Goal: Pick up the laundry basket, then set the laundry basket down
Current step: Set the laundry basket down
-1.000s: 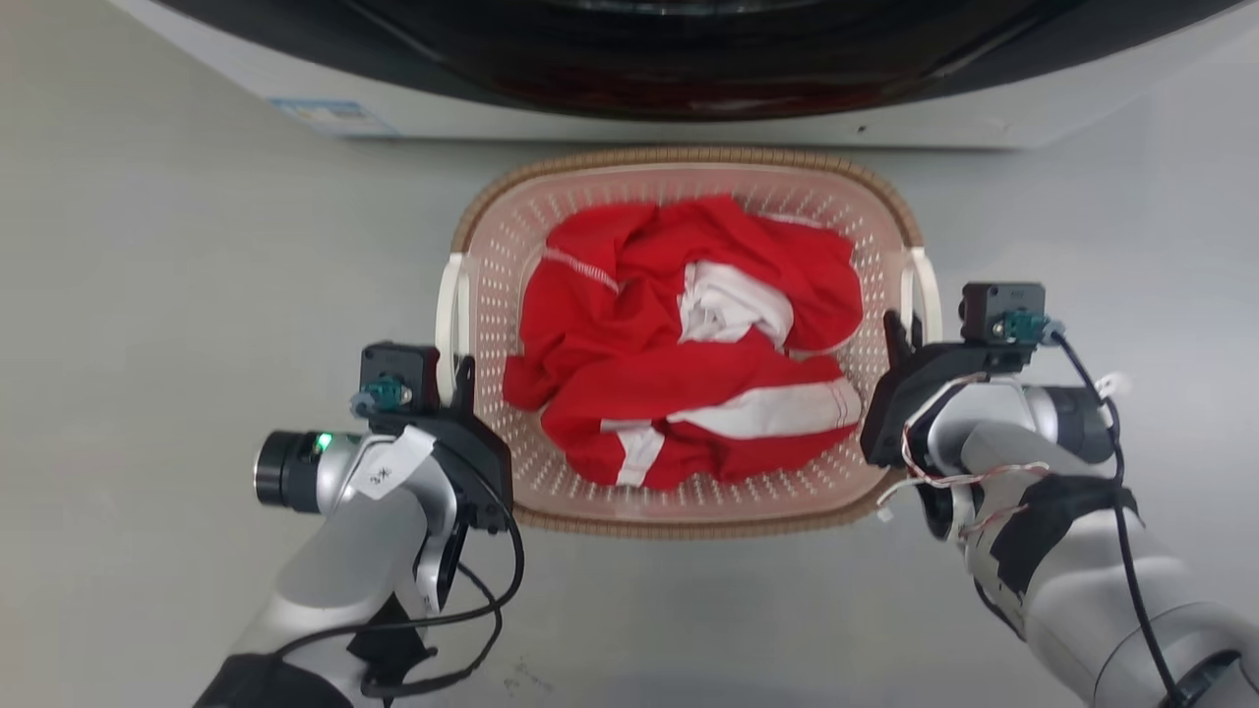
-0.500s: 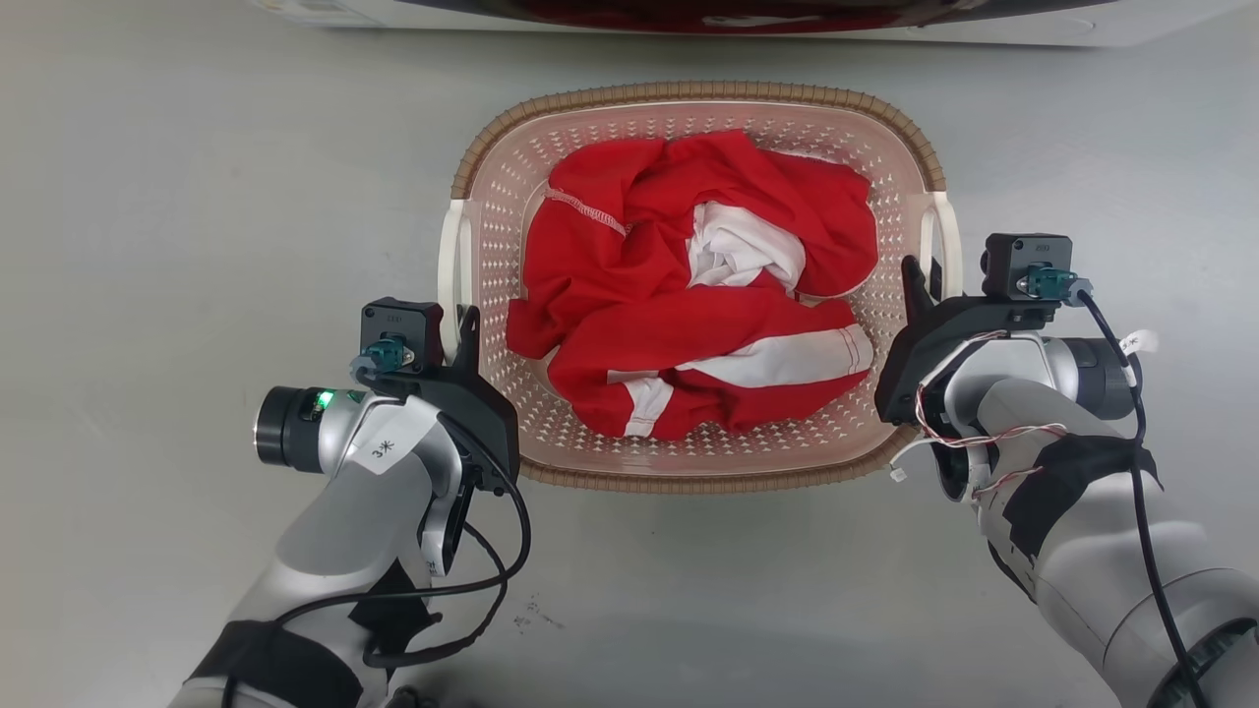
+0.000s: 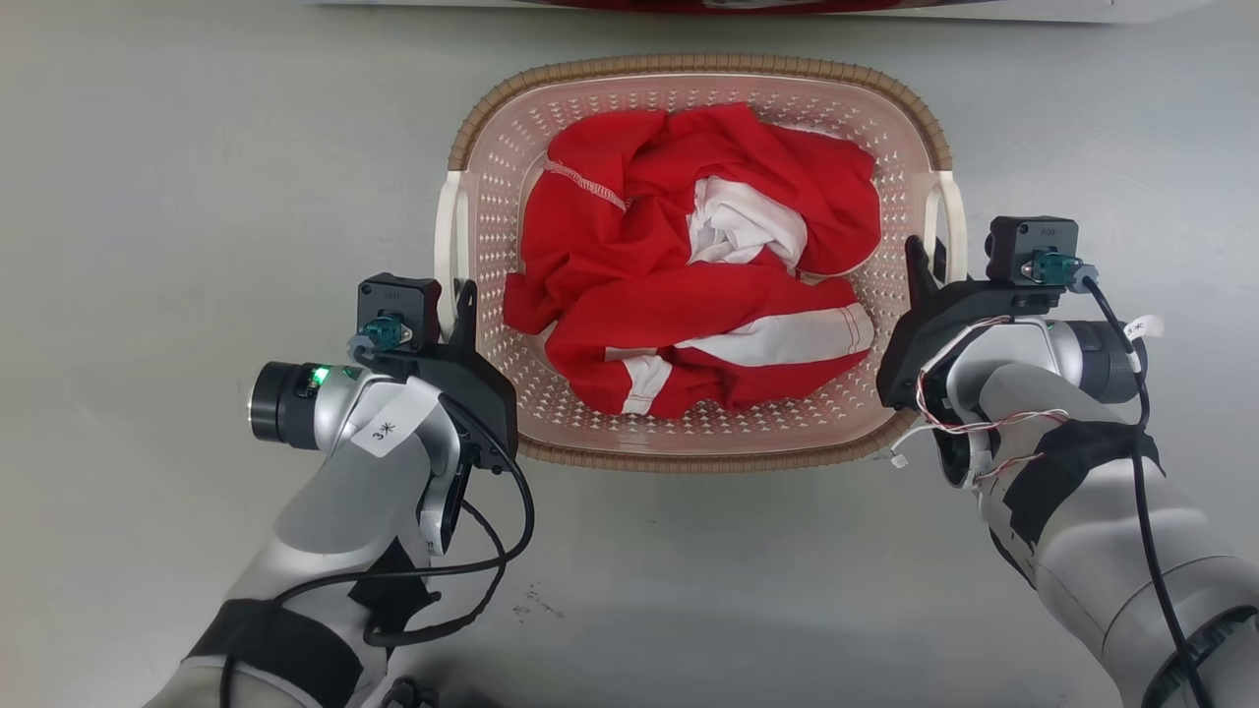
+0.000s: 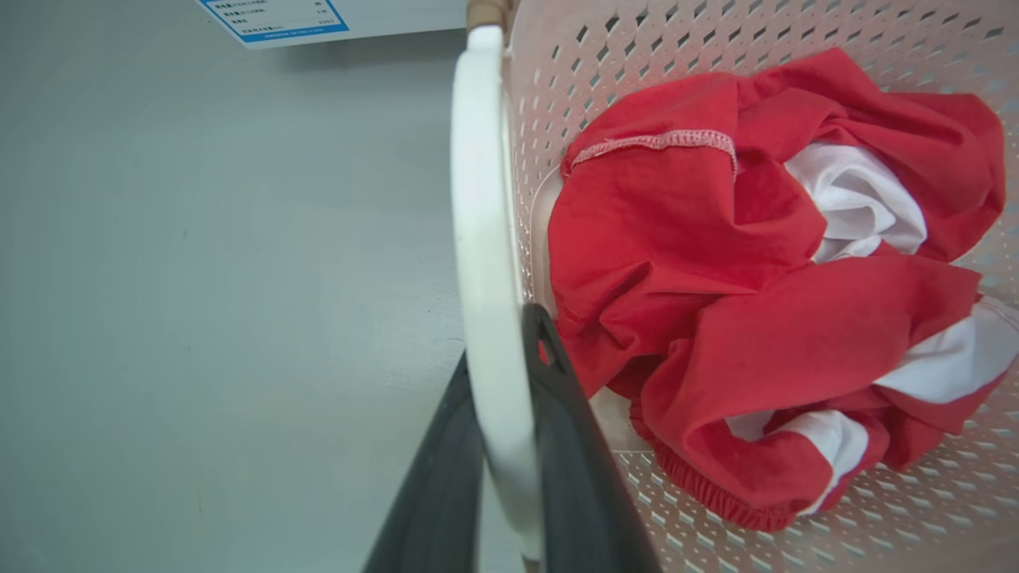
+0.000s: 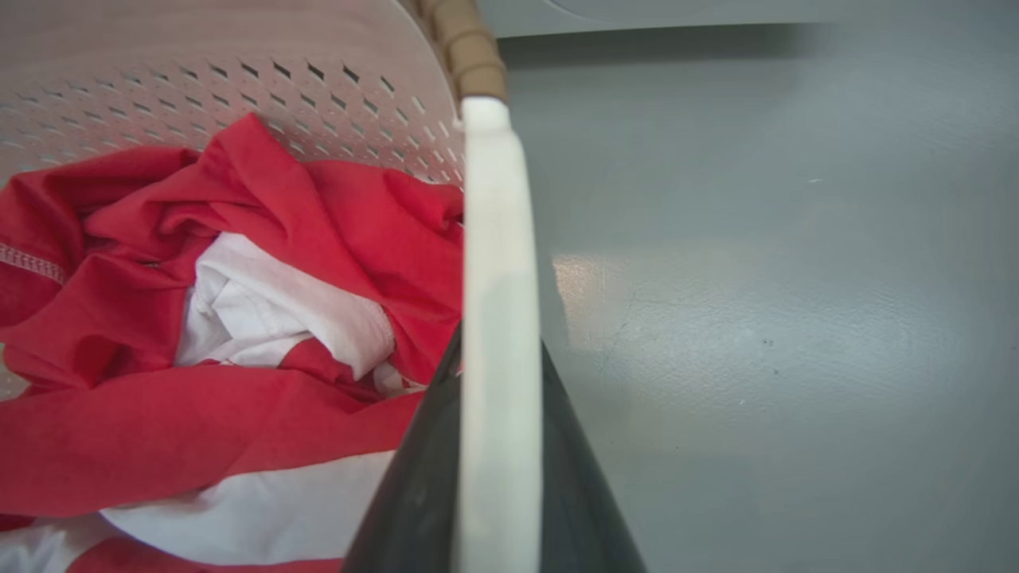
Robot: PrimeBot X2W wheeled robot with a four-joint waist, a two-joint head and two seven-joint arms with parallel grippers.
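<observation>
The laundry basket (image 3: 689,457) is pale pink and perforated, with a brown woven-look rim, and it holds crumpled red and white clothes (image 3: 689,305). My left gripper (image 3: 460,300) is shut on the basket's white left handle (image 3: 448,246). In the left wrist view the two dark fingers (image 4: 573,446) pinch that handle (image 4: 486,239) from both sides. My right gripper (image 3: 925,258) is shut on the white right handle (image 3: 952,211). The right wrist view shows this handle (image 5: 497,318) running up between the fingers (image 5: 414,485). The basket's underside is hidden, so I cannot tell whether it touches the floor.
The white base of the washer (image 3: 984,8) runs along the top edge of the head view, just beyond the basket. A blue-bordered label (image 4: 271,16) on it shows in the left wrist view. Grey floor (image 3: 148,246) spreads on both sides and in front.
The whole head view has shifted and the washer has slid almost out at the top. Basket and both grippers sit higher in the picture together, and a gap has opened between basket and washer.
</observation>
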